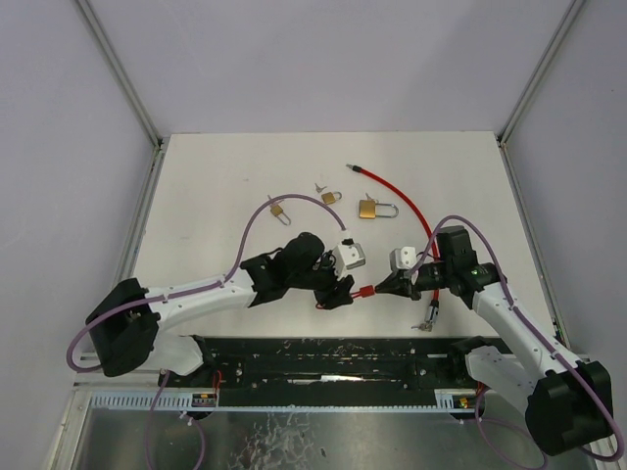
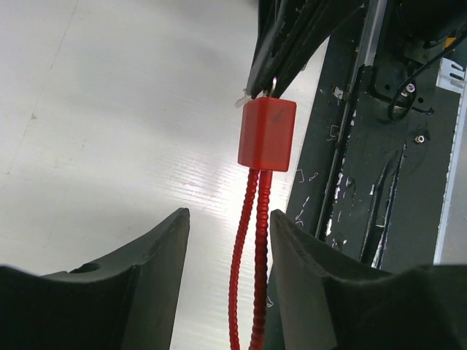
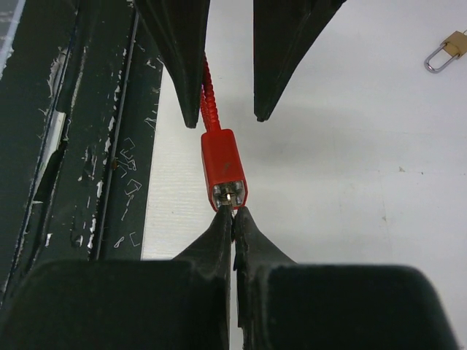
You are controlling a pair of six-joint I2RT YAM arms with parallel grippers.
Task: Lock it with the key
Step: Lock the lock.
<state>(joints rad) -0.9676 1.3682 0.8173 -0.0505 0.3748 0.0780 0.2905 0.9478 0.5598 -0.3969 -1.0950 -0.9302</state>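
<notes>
Right jaws pinching key (image 3: 230,197), at lock (image 3: 223,164) end

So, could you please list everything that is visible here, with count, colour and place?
table: one, white, under everything
cable lock: one, red, near edge, between the hands
cable: one, red, running from the near right to the far middle
keys: several, metal, one in the lock's end, others by the padlocks and at the near right
padlocks: three, brass, far middle
left hand: one, black, open, the lock's own cable between its fingers
right hand: one, black, shut on the key
</notes>
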